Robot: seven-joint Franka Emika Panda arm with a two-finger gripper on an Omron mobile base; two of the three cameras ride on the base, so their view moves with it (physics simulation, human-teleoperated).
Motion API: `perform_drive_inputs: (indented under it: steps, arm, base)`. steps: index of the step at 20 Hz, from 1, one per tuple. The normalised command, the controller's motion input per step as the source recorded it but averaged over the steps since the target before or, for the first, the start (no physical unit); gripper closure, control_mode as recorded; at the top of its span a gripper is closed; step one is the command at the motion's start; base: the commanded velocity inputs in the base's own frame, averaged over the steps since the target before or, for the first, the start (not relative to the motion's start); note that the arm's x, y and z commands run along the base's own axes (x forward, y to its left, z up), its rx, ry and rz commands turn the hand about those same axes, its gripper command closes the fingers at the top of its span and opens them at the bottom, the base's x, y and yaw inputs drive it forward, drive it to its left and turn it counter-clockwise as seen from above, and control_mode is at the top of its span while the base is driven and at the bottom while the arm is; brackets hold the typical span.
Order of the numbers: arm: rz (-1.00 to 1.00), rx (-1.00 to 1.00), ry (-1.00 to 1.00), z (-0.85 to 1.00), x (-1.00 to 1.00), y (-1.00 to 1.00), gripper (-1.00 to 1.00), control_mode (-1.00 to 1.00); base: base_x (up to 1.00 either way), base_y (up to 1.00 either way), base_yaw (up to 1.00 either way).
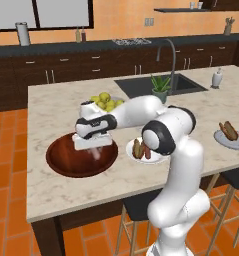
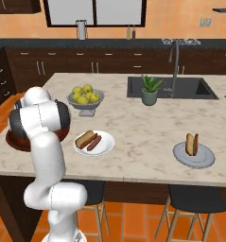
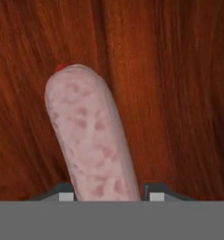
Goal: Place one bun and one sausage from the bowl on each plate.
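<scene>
In the hand view a pinkish mottled sausage (image 3: 92,136) lies on the red-brown wooden floor of the bowl (image 3: 179,93). My gripper (image 3: 111,192) has a fingertip against each side of its near end. From the left base view the hand (image 1: 93,142) reaches down into the bowl (image 1: 61,160), which the arm partly hides in the right base view (image 2: 13,139). The white plate (image 1: 161,159) (image 2: 107,146) carries a bun (image 2: 85,139) and a sausage (image 2: 94,142). Another bun (image 2: 189,144) rests on the grey plate (image 1: 226,141) (image 2: 195,160).
A grey bowl of yellow-green apples (image 1: 106,102) (image 2: 86,97) stands just behind the wooden bowl. A potted plant (image 1: 161,87) (image 2: 150,90) sits by the sink (image 2: 180,87) with its tall faucet. Stools (image 2: 195,198) stand under the counter's front edge.
</scene>
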Motion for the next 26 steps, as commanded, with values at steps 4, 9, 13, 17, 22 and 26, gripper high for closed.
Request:
perform_drive_inputs:
  steps: [4,9,13,17,22,26]
  arm:
    - [-0.10,0.08,-0.10,0.98,-1.00,-0.81,1.00,-1.00]
    - [-0.10,0.02,-0.21,0.99,-0.83,-0.92,1.00,-1.00]
    - [-0.06,0.00,-0.10,0.39,-0.38,-0.50,1.00,1.00]
    - [0.00,0.00,0.00,0.00,0.00,0.00,1.00,1.00]
    - [0.00,0.00,0.00,0.00,0.00,0.00,1.00,1.00]
    - [0.00,0.00,0.00,0.00,0.00,0.00,1.00,1.00]
  base:
    - [0.00,0.00,0.00]
    - [0.00,0.00,0.00]
    - [-0.17,-0.50,-0.08]
    - [0.00,-1.00,-0.17]
    - [0.02,-1.00,-0.25]
    - [0.00,-1.00,-0.34]
